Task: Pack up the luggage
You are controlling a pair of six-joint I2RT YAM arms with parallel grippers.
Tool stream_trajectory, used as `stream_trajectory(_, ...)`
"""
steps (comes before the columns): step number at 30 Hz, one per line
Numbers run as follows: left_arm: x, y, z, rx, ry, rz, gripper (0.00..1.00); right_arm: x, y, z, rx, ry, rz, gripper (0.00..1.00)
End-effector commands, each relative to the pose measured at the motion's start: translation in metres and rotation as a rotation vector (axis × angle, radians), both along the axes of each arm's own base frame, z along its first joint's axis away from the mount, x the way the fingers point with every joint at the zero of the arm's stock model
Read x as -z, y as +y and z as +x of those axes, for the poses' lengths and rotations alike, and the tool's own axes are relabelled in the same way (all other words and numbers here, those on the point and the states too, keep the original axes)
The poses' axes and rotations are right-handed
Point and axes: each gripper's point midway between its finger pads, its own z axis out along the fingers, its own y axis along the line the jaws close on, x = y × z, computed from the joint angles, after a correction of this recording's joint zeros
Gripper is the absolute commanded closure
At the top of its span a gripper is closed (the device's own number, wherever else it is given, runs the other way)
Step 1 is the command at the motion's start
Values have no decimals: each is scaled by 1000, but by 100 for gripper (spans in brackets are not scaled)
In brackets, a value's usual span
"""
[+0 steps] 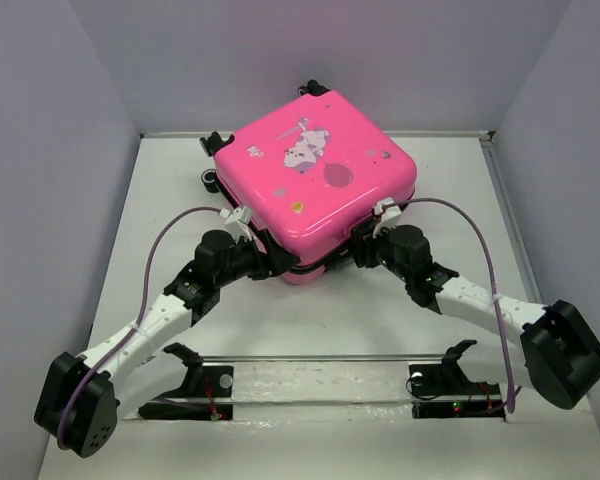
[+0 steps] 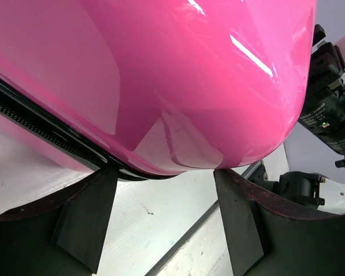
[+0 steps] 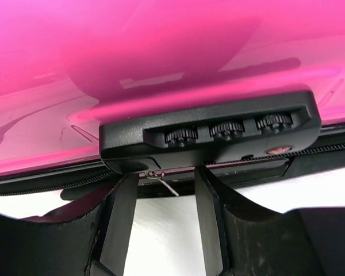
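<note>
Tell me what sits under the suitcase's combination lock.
Under the combination lock, the right gripper has its fingers apart, a thin metal wire hanging between their tips, white table below. The lock's lower edge and the luggage shell around it are visible.

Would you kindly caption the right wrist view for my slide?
Right gripper open below the combination lock on the luggage.

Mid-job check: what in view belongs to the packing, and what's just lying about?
Job: luggage; its combination lock; left gripper and right gripper, both at its near edge.
Lying about: table; clear rail near the arm bases.
</note>
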Motion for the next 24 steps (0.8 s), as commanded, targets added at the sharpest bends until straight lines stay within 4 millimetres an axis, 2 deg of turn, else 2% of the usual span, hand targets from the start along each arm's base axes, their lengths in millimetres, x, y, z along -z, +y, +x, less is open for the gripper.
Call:
stream_trajectory(1,-40,8,36,-128,-165,-60,22,-14,10,19,-4,-82,22,54)
stream_trajectory(2,-40,9,37,-130,-166,-59,22,-11,11,23,3,-79,10,56)
stream_trajectory(7,-41,8,38,-134,-165,-60,22,-19,9,25,27,-121,51,93)
stream_trajectory(12,-49,4,44,-135,-175,-76,22,-29,14,13,-16,-125,117,93)
stream_trajectory(15,-59,3,48,-140,-193,-91,22,-33,33,-12,-108,-95,162,93)
stream_trajectory(17,-62,0,52,-140,-190,-101,23,-23,47,-31,-141,-36,143,93)
stream_trajectory(18,-67,-4,56,-136,-199,-113,23,-19,66,-50,-179,-9,115,93)
stream_trajectory(20,-74,-9,58,-121,-197,-136,23,-11,89,-74,-228,29,81,93)
stream_trajectory(21,-81,-14,61,-113,-205,-151,23,-4,112,-97,-274,52,37,93)
stream_trajectory(23,-90,-19,61,-96,-207,-173,24,3,129,-116,-292,66,-22,93)
stream_trajectory(24,-102,-21,62,-91,-229,-187,24,6,142,-129,-298,73,-68,93)
